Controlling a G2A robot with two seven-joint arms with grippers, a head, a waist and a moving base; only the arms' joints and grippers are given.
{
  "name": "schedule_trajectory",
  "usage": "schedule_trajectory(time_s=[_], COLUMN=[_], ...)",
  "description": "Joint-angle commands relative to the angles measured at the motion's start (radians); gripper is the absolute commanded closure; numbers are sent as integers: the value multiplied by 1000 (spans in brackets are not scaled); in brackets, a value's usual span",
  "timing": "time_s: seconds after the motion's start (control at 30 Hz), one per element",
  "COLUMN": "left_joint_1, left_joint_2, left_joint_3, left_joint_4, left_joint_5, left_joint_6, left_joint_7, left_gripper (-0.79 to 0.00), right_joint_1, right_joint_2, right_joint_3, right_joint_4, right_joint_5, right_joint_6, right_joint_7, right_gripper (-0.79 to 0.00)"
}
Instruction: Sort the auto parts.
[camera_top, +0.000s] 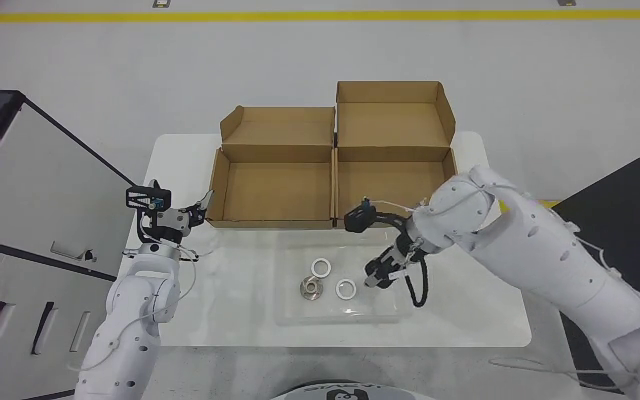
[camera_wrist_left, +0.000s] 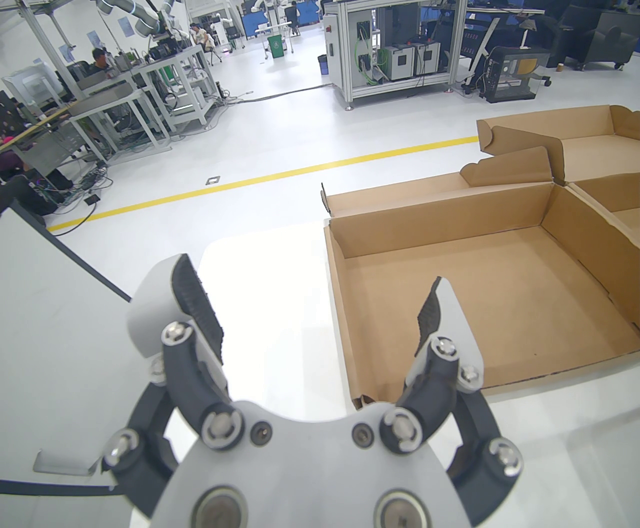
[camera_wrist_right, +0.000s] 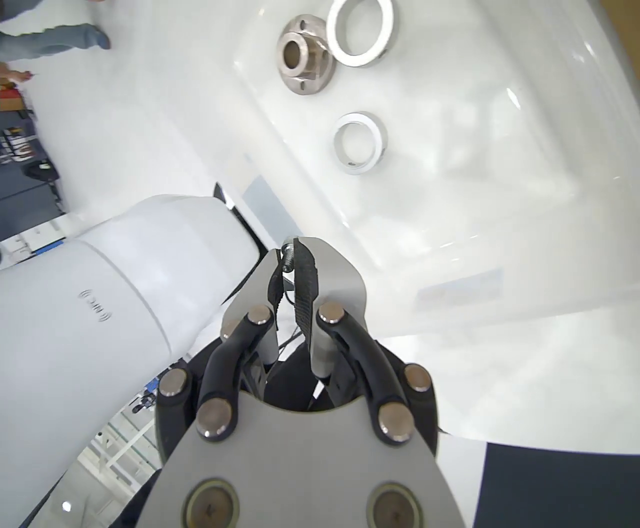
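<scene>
Tray (camera_top: 292, 262): clear, nearest; holds two rings (camera_top: 323, 267), one flanged hub (camera_top: 309, 290).
Right gripper (camera_top: 374, 278): over tray, pinched on small spring (camera_wrist_right: 287, 256).
Left gripper (camera_wrist_left: 310, 290): wide open, holding nothing.
Boxes (camera_top: 275, 190): two, cardboard, side by side, farthest.

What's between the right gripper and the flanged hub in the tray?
A silver ring lies there in the clear tray, touching neither; the top view shows it.

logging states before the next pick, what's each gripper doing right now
Left gripper: open, empty.
Right gripper: shut on a small spring.
</scene>
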Motion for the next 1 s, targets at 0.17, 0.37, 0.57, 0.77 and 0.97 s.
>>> schedule_trajectory(time_s=[0.17,0.37,0.57,0.77,0.97], left_joint_1=[0,0,0,0,0], left_joint_2=[0,0,0,0,0], left_joint_3=[0,0,0,0,0], left_joint_4=[0,0,0,0,0], left_joint_5=[0,0,0,0,0], left_joint_6=[0,0,0,0,0], left_joint_7=[0,0,0,0,0], left_gripper=[-785,-785,-785,-785,-785], right_joint_1=[-8,-43,-63,-52,-16], right_joint_2=[77,125,153,161,140], right_joint_3=[88,160,165,121,63], right_joint_4=[50,109,140,149,153], right_joint_5=[273,556,803,1070,1282], right_joint_6=[-40,-90,-136,-194,-251], right_joint_7=[0,0,0,0,0], right_gripper=[0,0,0,0,0])
